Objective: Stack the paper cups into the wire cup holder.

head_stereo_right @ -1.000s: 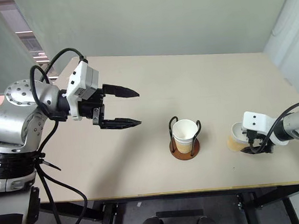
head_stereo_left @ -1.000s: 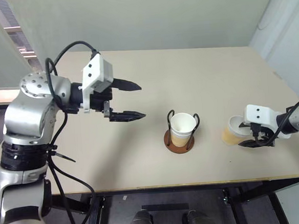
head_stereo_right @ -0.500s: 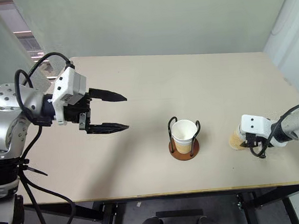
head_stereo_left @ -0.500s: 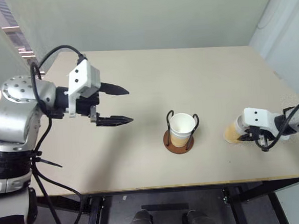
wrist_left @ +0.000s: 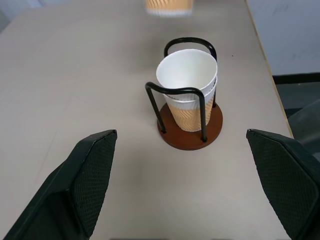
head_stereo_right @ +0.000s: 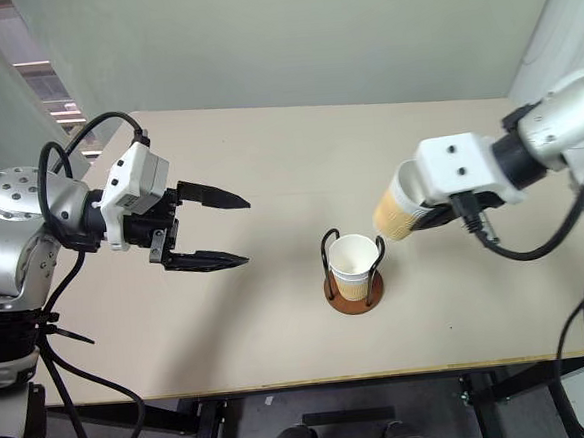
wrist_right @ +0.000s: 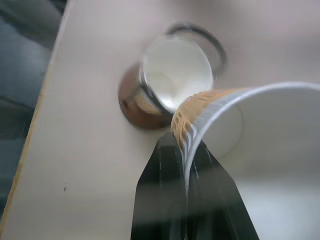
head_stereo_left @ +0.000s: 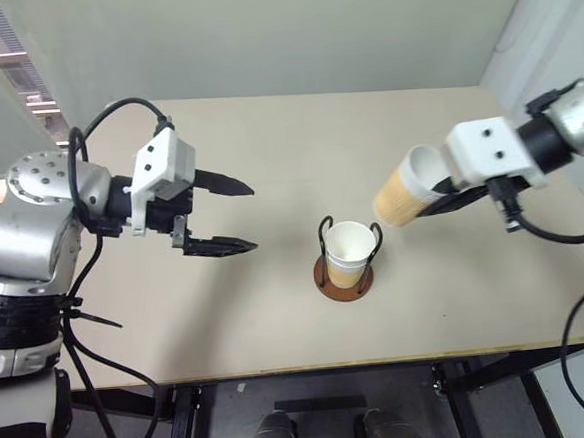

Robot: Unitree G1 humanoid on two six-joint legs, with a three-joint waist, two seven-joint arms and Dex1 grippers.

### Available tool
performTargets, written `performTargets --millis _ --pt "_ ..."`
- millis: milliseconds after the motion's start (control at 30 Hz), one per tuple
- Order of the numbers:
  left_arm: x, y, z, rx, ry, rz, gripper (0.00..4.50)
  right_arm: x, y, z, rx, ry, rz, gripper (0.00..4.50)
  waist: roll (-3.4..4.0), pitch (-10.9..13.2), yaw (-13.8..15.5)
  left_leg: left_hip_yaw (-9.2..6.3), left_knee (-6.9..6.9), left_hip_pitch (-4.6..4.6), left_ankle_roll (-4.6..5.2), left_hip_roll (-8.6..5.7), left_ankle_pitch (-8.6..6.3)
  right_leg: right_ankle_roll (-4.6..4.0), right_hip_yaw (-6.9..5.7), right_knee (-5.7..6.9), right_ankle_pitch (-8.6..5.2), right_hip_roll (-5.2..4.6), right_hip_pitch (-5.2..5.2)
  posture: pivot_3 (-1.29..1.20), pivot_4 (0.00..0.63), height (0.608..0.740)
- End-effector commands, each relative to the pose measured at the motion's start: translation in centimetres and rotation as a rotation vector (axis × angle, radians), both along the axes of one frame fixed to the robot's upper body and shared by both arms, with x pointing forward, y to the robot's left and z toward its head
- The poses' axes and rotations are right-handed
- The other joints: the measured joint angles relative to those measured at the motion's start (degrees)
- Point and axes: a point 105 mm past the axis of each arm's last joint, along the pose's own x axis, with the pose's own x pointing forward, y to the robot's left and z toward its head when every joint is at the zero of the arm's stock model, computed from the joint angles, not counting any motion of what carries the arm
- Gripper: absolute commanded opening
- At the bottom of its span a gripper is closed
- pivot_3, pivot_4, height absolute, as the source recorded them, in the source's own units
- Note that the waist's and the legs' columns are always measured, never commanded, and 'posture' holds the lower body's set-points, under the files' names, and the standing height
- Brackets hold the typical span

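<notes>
The right gripper [wrist_right: 186, 165] pinches the wall of a paper cup [head_stereo_left: 402, 188], one finger inside and one outside. This cup hangs tilted in the air, base lowest, just above and beside the wire cup holder [head_stereo_left: 343, 272]. The cup is ribbed tan outside, white inside and at the rim. Two matching nested cups [wrist_left: 189, 82] stand upright in the holder, between black wire loops rising from a round reddish-brown base. The left gripper [head_stereo_left: 230, 215] hovers well to the holder's left, fingers spread wide and holding nothing. The beige table [head_stereo_left: 266, 131] meets a pale wall.
</notes>
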Motion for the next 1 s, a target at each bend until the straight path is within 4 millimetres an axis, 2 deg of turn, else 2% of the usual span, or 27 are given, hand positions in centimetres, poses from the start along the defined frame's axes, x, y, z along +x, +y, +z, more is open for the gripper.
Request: performTargets --millis 33,300,500,667,767,1000 --pt "-0.3 0.3 1.3 0.001 -0.054 0.003 4.50 -0.1 1.4 0.7 -0.031 -0.043 0.066 0.03 0.00 0.00 0.00 0.00 -0.05 0.00 -0.03 0.00 0.02 -0.01 0.00 0.00 0.00 0.00 -0.04 0.00 0.150 0.740" --pt "-0.3 0.3 1.2 0.004 -0.060 0.019 4.50 0.1 3.3 -0.4 -0.064 -0.029 0.141 0.03 0.00 0.00 0.01 -0.04 -0.28 -0.07 -0.27 0.00 0.16 -0.09 -0.04 -0.07 -0.05 -0.04 -0.14 0.00 0.150 0.740" --pt "-0.2 0.2 1.1 0.004 -0.066 0.021 4.50 1.1 3.3 -2.0 -0.120 -0.035 0.147 0.03 0.00 0.00 -0.07 -0.06 -0.39 -0.05 -0.37 0.01 0.22 -0.14 -0.06 -0.03 -0.04 -0.05 -0.19 0.00 0.150 0.740" --pt "-0.1 0.1 0.8 0.012 -0.070 0.020 4.50 1.1 3.4 -2.5 -0.127 -0.022 0.156 0.03 0.00 0.00 -0.10 -0.06 -0.41 -0.06 -0.37 0.01 0.23 -0.15 -0.06 -0.03 -0.04 -0.05 -0.20 0.00 0.150 0.740" --pt "0.0 0.0 0.7 0.014 -0.074 0.016 4.50 1.1 3.3 -2.4 -0.135 -0.016 0.150 0.62 0.00 0.00 -0.10 -0.06 -0.45 -0.05 -0.38 0.01 0.23 -0.19 -0.07 -0.03 -0.06 -0.05 -0.21 0.00 0.150 0.740" --pt "0.3 -0.1 0.7 0.017 -0.084 0.012 4.50 0.1 3.3 -1.5 -0.106 0.020 0.148 2.99 0.00 0.00 -0.13 -0.05 -0.50 -0.05 -0.42 0.01 0.25 -0.22 -0.07 -0.03 -0.08 -0.06 -0.21 0.00 0.150 0.740"
